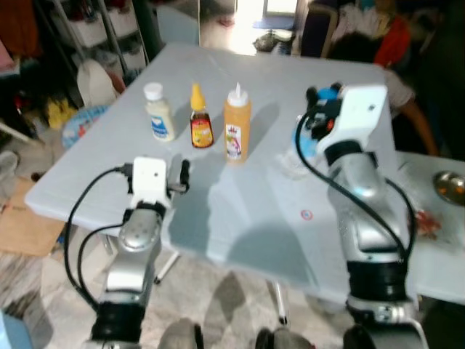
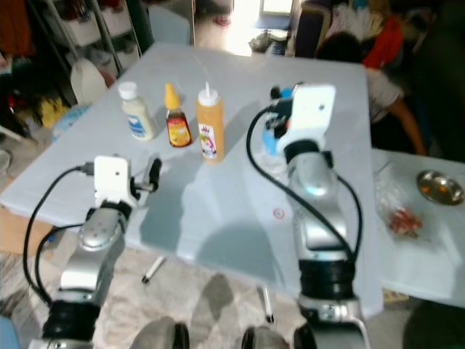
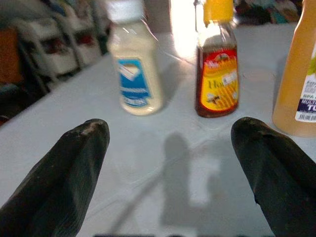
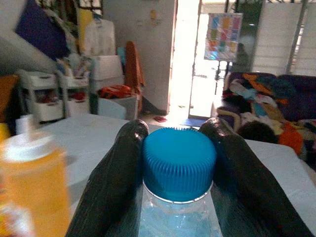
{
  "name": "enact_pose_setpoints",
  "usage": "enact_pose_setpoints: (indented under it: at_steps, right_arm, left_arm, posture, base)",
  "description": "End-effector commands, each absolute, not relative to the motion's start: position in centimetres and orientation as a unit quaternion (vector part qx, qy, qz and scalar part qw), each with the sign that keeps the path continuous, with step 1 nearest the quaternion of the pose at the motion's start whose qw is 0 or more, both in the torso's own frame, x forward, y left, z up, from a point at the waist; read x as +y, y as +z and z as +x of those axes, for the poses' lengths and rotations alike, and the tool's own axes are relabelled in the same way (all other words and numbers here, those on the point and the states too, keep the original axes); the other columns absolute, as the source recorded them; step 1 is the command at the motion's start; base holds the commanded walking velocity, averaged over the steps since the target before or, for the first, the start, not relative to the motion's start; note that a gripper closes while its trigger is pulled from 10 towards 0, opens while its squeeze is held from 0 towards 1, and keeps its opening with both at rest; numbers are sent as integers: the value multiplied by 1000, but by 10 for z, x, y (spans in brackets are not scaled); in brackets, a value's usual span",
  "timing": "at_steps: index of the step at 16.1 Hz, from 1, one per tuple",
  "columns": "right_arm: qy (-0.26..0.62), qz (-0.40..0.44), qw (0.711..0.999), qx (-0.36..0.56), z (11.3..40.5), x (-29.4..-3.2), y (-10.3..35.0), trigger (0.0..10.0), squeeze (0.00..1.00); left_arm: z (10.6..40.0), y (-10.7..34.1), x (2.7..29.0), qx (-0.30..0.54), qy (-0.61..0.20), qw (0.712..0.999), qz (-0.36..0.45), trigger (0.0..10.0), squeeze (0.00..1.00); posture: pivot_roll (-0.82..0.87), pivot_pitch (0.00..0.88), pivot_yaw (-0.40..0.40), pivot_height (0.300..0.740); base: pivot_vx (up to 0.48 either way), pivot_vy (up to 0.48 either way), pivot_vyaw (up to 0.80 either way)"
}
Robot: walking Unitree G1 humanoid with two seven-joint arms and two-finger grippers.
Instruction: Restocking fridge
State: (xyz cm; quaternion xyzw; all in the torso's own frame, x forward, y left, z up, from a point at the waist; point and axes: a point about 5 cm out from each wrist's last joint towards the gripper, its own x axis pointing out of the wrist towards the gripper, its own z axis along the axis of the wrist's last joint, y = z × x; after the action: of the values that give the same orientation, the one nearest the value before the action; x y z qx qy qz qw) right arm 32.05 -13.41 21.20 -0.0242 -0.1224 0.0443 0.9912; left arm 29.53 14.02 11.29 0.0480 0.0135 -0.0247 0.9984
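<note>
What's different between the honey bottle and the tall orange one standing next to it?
The honey bottle is shorter, with dark amber contents and a yellow cap; the orange squeeze bottle is taller, opaque orange, with a white nozzle cap. The honey bottle's label is red and yellow, the orange squeeze bottle's white. Both stand upright on the table, untouched.

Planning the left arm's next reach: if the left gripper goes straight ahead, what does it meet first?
Probably the honey bottle, right of centre ahead of the open left gripper; depth is unclear.

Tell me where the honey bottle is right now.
The honey bottle stands on the grey table, middle of three, between the white sauce bottle and the orange squeeze bottle, ahead of the left gripper.
</note>
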Motion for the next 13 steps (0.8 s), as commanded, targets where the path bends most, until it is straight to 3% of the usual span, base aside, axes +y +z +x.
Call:
enact_pose_setpoints:
  at_steps: [1, 7, 11, 13]
  right_arm:
    - [52, -28, 994, -96, 322, -133, 200, 10000, 0]
    - [52, -31, 993, -103, 325, -131, 201, 10000, 0]
    - [54, -40, 991, -111, 329, -128, 203, 10000, 0]
    - [51, -43, 991, -119, 330, -127, 207, 10000, 0]
  left_arm:
    - [296, 115, 138, 6, -22, 999, 47, 10000, 0]
    - [299, 115, 135, 4, -26, 999, 44, 10000, 0]
    - [304, 119, 135, -4, -27, 999, 46, 10000, 0]
    - [306, 127, 134, -16, -30, 998, 50, 10000, 0]
  posture:
    - [5, 0, 21, 740]
    - [7, 0, 17, 740]
    - [11, 0, 19, 740]
    - [19, 0, 32, 740]
  base:
    - [0, 0, 0]
    - [0, 0, 0]
    - [-180, 0, 0]
    - [0, 0, 475]
